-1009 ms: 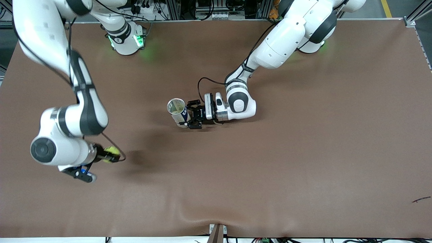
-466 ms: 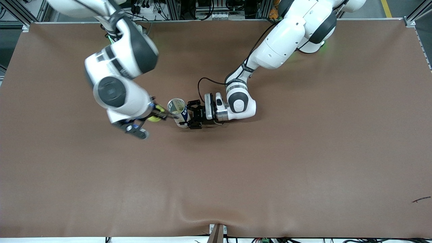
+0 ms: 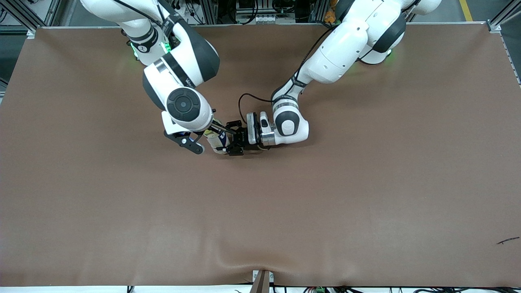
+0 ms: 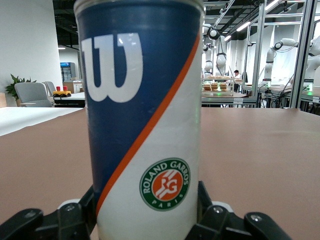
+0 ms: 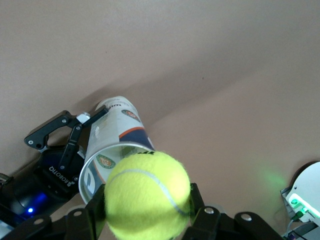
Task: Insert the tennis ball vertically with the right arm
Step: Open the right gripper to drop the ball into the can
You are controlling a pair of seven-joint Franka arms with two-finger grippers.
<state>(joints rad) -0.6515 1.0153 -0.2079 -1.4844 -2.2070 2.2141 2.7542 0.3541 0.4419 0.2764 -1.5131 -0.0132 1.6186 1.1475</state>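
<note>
We log: tennis ball clamped in right pincer, over can mouth, seemingly not inside. Left pincer grips can upright on bench.

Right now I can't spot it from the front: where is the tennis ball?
The tennis ball is held in the right gripper, in the air just over the open mouth of the can held upright by the left gripper.

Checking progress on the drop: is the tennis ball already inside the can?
No: in the right wrist view the tennis ball sits gripped in the right claw, above the open mouth of the can.
</note>
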